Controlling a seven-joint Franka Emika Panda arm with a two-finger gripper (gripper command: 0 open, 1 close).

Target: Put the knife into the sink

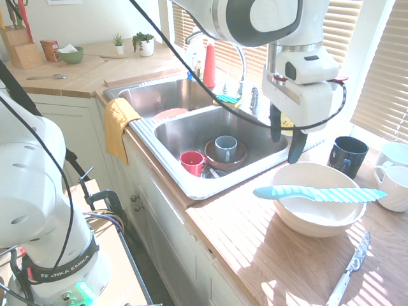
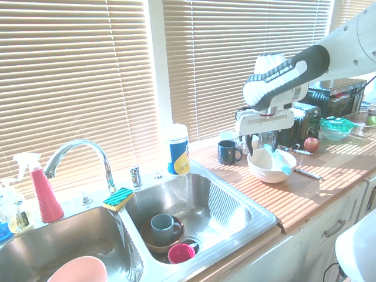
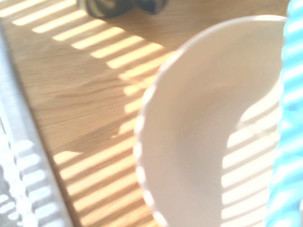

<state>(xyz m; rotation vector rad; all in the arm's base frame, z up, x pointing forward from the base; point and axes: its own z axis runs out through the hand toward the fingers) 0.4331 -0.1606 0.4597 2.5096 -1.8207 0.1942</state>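
Note:
The turquoise knife (image 1: 319,193) lies flat across the rim of a white bowl (image 1: 317,217) on the wooden counter, right of the sink (image 1: 171,171). My gripper (image 1: 284,150) hangs open and empty just above the bowl's sink-side edge, a little short of the knife's near end. From the other side, the gripper (image 2: 262,148) hovers over the bowl (image 2: 265,169), with the knife (image 2: 279,162) slanting across it. The wrist view looks down into the bowl (image 3: 199,142), and the knife (image 3: 286,142) runs along one edge of the picture.
The sink's right basin holds a red cup (image 1: 192,162) and a grey mug (image 1: 224,148) in a brown bowl. A dark mug (image 1: 347,156) and white mugs (image 1: 395,175) stand behind the bowl. A silver knife (image 1: 349,268) lies on the counter. A wipes canister (image 2: 178,150) stands by the window.

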